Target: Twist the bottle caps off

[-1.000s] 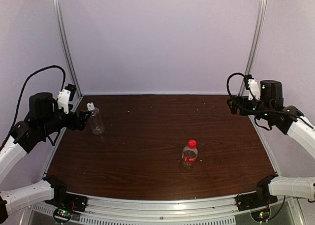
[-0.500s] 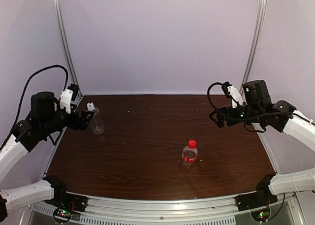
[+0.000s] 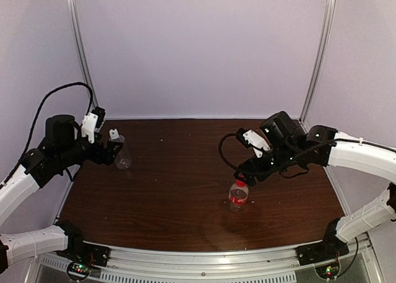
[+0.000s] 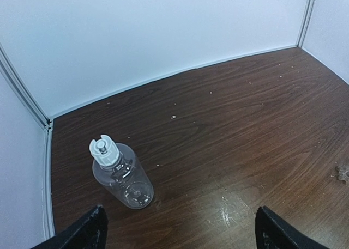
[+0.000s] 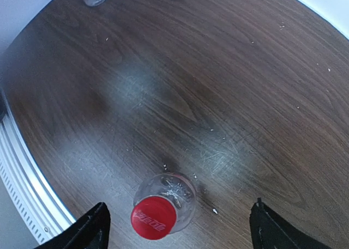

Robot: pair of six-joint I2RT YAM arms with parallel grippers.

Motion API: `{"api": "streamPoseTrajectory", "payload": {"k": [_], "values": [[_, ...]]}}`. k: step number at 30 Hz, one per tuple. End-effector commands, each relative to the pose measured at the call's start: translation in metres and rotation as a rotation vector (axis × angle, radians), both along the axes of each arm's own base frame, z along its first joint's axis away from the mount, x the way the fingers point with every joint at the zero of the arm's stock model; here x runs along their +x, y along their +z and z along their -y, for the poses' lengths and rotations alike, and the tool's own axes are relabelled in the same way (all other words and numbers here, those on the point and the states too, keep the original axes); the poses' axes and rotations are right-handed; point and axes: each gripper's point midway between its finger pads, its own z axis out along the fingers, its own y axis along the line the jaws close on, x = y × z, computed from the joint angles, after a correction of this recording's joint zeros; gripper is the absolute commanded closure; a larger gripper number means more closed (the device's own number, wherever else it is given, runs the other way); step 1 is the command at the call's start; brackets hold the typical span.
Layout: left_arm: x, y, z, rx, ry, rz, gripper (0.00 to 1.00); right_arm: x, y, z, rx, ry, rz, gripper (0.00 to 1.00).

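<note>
**A:** Which arm is nearer a cap?

**B:** The right. The right gripper (image 3: 247, 171) hangs just above the red cap (image 5: 153, 217), jaws spread wide and empty. In the wrist view the cap sits between the fingers, nearer the left one.

**A:** And the bottle's axis?

**B:** The red-labelled bottle (image 3: 238, 199) stands upright towards the near middle of the table (image 3: 173, 190), so its cap faces up. The right arm reaches in from the right, wrist pitched steeply down.

**A:** The left side?

**B:** The left gripper (image 4: 179, 227) is wide open too, holding nothing. The plain bottle (image 4: 128, 183) with its white cap (image 4: 103, 150) stands upright near the far left corner. It is just ahead of the gripper, off towards the left finger.
</note>
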Motion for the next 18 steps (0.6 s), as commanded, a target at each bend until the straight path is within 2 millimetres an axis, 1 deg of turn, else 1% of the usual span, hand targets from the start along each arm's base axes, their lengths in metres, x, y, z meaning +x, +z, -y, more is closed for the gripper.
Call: {"api": "streamPoseTrajectory", "payload": {"k": [1, 4, 8, 14, 16, 18], "values": [[0.002, 0.004, 0.005, -0.03, -0.013, 0.023, 0.05, -0.007, -0.007, -0.015, -0.031, 0.049, -0.031, 0.15], [0.001, 0.005, 0.006, -0.034, -0.019, 0.026, 0.05, -0.007, -0.021, -0.019, -0.073, 0.056, -0.062, 0.26], [0.001, 0.004, 0.007, -0.035, -0.021, 0.025, 0.05, -0.011, -0.033, -0.024, -0.088, 0.078, -0.096, 0.36], [0.001, 0.004, 0.007, -0.042, -0.02, 0.023, 0.05, -0.017, -0.043, -0.028, -0.107, 0.1, -0.124, 0.49], [0.002, 0.003, 0.008, -0.041, -0.02, 0.021, 0.05, -0.018, -0.043, -0.028, -0.11, 0.103, -0.126, 0.55], [0.0, 0.003, 0.013, -0.049, -0.049, 0.015, 0.05, -0.018, -0.041, -0.028, -0.107, 0.104, -0.124, 0.6]]}}
